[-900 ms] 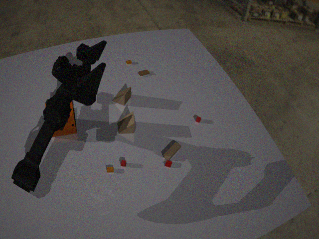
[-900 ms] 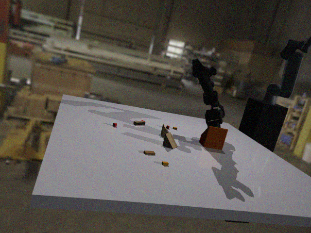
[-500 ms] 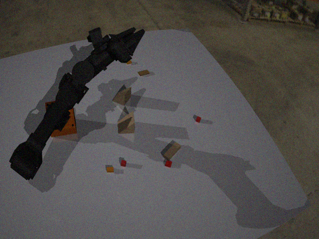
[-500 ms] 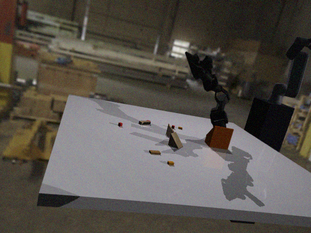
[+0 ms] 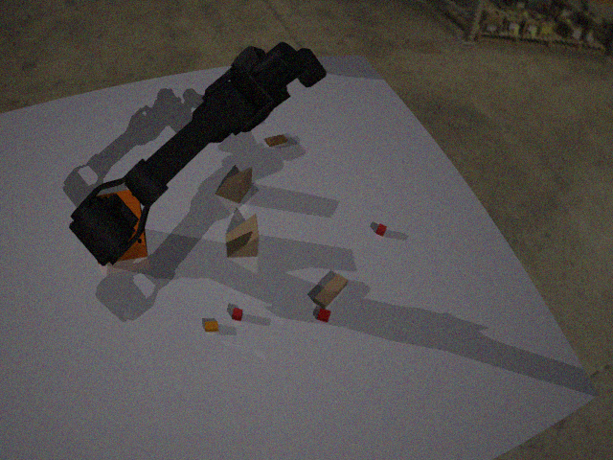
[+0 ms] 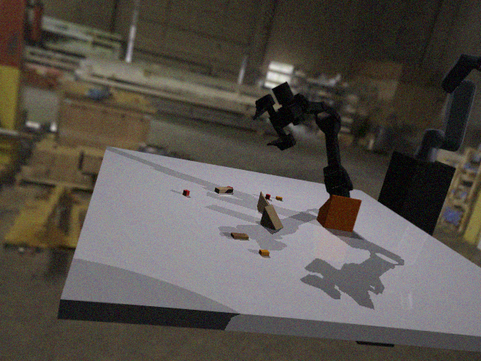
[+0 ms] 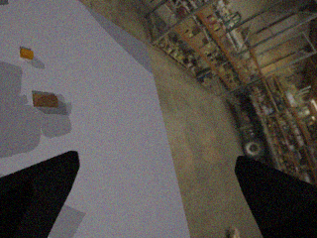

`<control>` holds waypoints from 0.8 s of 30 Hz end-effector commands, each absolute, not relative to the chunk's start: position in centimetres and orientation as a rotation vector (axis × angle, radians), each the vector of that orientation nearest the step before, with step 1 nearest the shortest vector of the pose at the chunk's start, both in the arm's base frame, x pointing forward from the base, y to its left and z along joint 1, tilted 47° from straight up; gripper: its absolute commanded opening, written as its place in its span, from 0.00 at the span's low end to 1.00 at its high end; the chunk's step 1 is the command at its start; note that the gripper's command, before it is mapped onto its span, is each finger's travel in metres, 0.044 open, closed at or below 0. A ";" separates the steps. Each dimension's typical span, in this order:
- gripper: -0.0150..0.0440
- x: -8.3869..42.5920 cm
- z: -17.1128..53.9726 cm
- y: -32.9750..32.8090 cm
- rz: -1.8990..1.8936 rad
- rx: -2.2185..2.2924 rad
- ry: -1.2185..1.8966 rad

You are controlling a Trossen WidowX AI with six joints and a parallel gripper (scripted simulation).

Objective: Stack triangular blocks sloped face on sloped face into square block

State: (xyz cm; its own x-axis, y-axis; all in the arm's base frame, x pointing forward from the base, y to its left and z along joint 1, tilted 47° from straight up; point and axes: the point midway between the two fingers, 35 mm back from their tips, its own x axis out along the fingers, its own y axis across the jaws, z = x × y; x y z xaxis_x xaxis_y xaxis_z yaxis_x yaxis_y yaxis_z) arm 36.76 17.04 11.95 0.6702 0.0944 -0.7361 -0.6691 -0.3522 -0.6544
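Observation:
Two tan triangular blocks stand apart on the table. One triangular block (image 5: 235, 187) (image 6: 272, 218) is nearer the flat brown block; the other triangular block (image 5: 242, 243) (image 6: 261, 203) is nearer the small red and yellow pieces. Each has a raised pointed edge; neither lies on the other. My gripper (image 6: 261, 131) (image 7: 158, 162) is open, empty and high above the table, well clear of both triangular blocks. In the wrist view its fingers are wide apart, and neither triangular block shows there. In the top view its fingertips cannot be made out.
An orange box (image 5: 141, 250) (image 6: 341, 213) stands by my arm's base. A flat brown block (image 5: 276, 140) (image 6: 239, 236) (image 7: 46, 99) and a yellow piece (image 6: 264, 253) (image 7: 27, 53) lie on one side. A tan bar (image 5: 330, 287) (image 6: 223, 190) and a red cube (image 5: 324, 315) lie together.

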 end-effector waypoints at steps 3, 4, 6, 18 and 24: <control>1.00 36.4 3.7 12.0 1.291 -1.849 0.984; 1.00 36.1 2.9 11.3 1.350 -1.840 1.048; 1.00 35.5 1.5 9.9 1.473 -1.815 1.171; 1.00 33.1 -1.0 5.9 1.927 -1.670 1.495; 1.00 33.0 -1.4 5.8 1.927 -1.670 1.495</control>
State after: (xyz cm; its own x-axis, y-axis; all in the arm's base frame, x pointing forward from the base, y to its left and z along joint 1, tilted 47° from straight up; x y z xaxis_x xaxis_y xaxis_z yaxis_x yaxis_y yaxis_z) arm 32.95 5.83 -1.31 -0.3515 -0.4426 -0.8250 -0.6922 -0.4705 0.5473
